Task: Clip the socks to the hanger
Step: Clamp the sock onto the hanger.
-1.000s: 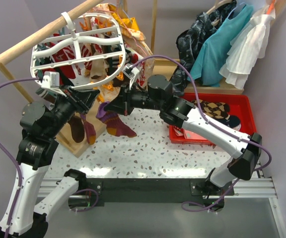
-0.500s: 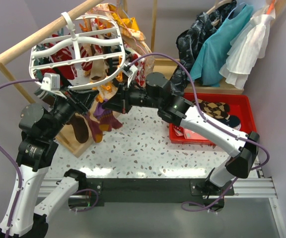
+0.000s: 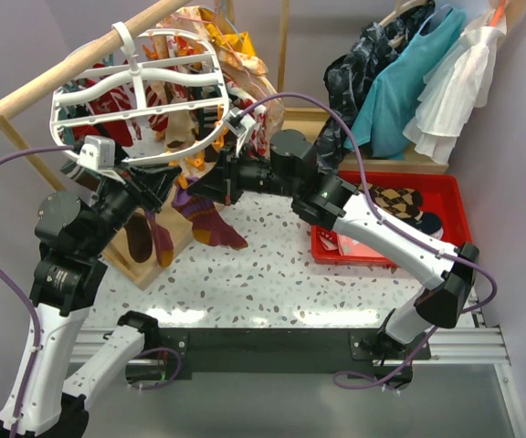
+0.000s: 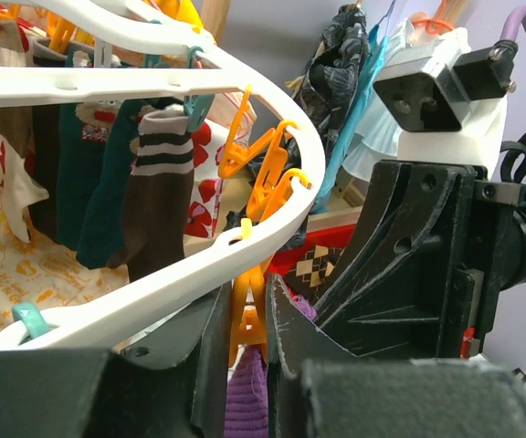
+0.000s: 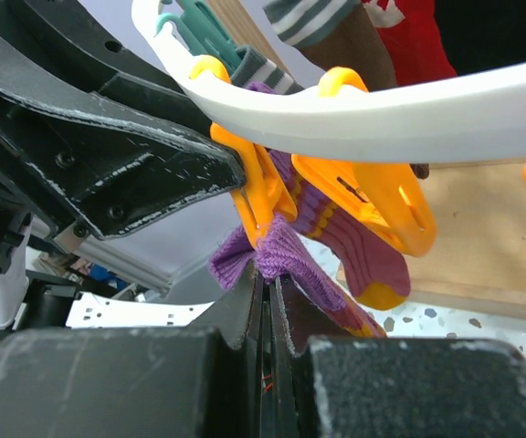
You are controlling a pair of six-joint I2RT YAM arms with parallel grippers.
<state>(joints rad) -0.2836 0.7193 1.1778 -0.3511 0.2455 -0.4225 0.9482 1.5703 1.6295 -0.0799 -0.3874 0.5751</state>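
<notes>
The white oval hanger [image 3: 199, 137] hangs from the wooden rail, with several socks clipped to it. My left gripper [image 3: 165, 180] is shut on an orange clip [image 4: 249, 319] under the hanger's near rim [image 4: 153, 292], with a finger on each side of the clip. My right gripper [image 5: 269, 278] is shut on the folded cuff of a purple sock [image 5: 290, 260] and holds it up against that clip's lower end [image 5: 256, 196]. Purple fabric [image 4: 245, 406] shows just beneath the clip between the left fingers. The sock's orange-toed foot [image 3: 213, 224] dangles below both grippers.
A red bin [image 3: 450, 196] at the right holds argyle socks [image 3: 395, 201]. Teal and white dresses [image 3: 418, 73] hang at the back right. The wooden rail [image 3: 62, 68] slants across the left, with floral cloth [image 3: 236, 50] behind the hanger. More orange clips [image 5: 382, 196] hang close by.
The right gripper has pushed the purple cuff up and left, closer under the hanger rim. The sock's hanging foot swung out to the right. The left gripper has stayed on the clip.
</notes>
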